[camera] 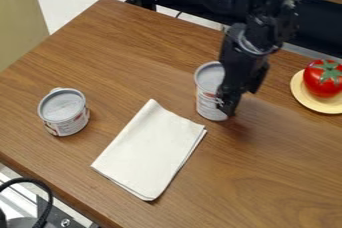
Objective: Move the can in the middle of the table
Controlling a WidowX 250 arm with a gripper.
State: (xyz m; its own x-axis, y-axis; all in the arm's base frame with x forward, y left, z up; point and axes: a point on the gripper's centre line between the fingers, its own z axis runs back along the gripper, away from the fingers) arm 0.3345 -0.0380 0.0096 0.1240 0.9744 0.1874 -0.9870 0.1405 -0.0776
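the fingers [230, 99] hang down at the right side of the tall can [207, 92], overlapping part of it in the view; whether they are open, closed or gripping it, i cannot tell. the can stands upright on the worktop [120, 47], just beyond the far end of a folded cream cloth [150, 147]. its grey top is covered, so what it holds is hidden.

a shorter can [64, 113] sits upright toward the left, also with a covered grey top and its contents out of sight. at the right, a pale yellow plate [308, 103] carries a red tomato [323, 81] with green leaves on top.

the plate is near the worktop's far edge. the short can is nearer the left front edge than the tall one, which sits well in from that side. a broad stretch of wood lies between the two cans, and another runs from the tall can back to the far left corner. there is also wide room to the right of the cloth, running down toward the bottom of the view.
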